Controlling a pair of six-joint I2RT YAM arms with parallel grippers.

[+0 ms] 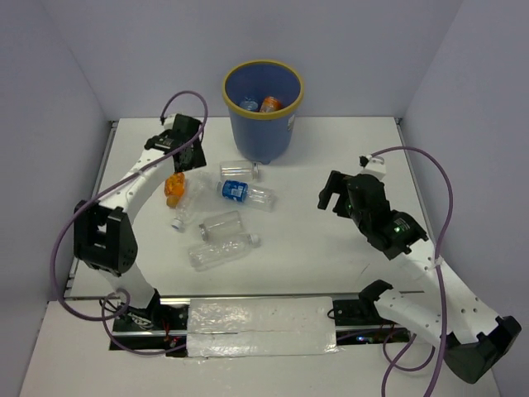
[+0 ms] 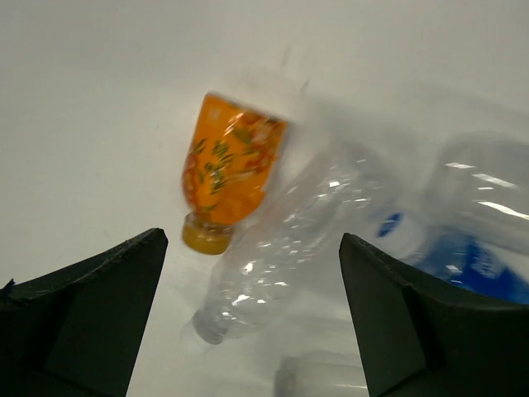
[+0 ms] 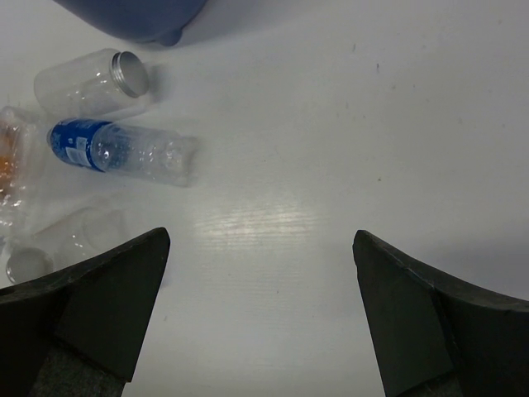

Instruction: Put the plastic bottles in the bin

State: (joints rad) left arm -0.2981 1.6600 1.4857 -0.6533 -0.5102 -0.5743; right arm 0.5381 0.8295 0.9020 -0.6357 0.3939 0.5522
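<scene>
The dark blue bin [image 1: 263, 124] with a yellow rim stands at the back; two bottles lie inside, one orange [image 1: 270, 105]. On the table lie an orange bottle [image 1: 173, 188], a clear bottle [image 1: 188, 207] beside it, a blue-labelled bottle [image 1: 244, 193], an open clear bottle [image 1: 239, 169] and two more clear ones [image 1: 221, 223] [image 1: 221, 251]. My left gripper [image 1: 188, 160] is open and empty above the orange bottle [image 2: 230, 168] and clear bottle [image 2: 285, 248]. My right gripper [image 1: 332, 197] is open and empty, right of the bottles; the blue-labelled bottle [image 3: 120, 151] shows in its view.
The table's raised side edges run along left [image 1: 109, 165] and right [image 1: 413, 182]. A taped plastic strip [image 1: 260, 327] lies at the near edge between the arm bases. Purple cables loop over both arms.
</scene>
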